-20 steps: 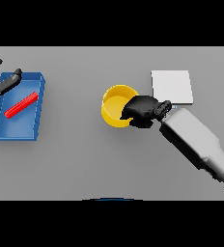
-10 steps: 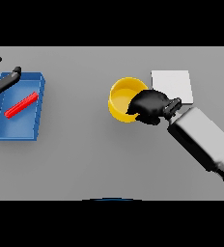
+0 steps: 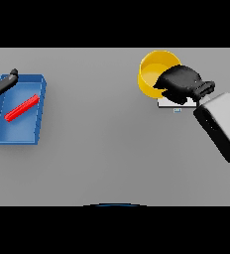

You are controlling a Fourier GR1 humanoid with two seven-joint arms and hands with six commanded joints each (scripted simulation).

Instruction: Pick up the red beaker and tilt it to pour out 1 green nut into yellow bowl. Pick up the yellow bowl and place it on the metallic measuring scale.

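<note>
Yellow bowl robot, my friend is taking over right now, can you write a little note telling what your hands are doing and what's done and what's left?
Right hand: fingers curled on the rim of the yellow bowl, holding it partly over the measuring scale, which shows only as a strip under the hand.
Left hand: idle at the far left edge, fingers relaxed, by the blue tray.
Red beaker: lying in the blue tray.
Done: bowl picked up and brought to the scale. I cannot see a nut inside the bowl.
Left: set the bowl squarely on the scale and let go.
</note>
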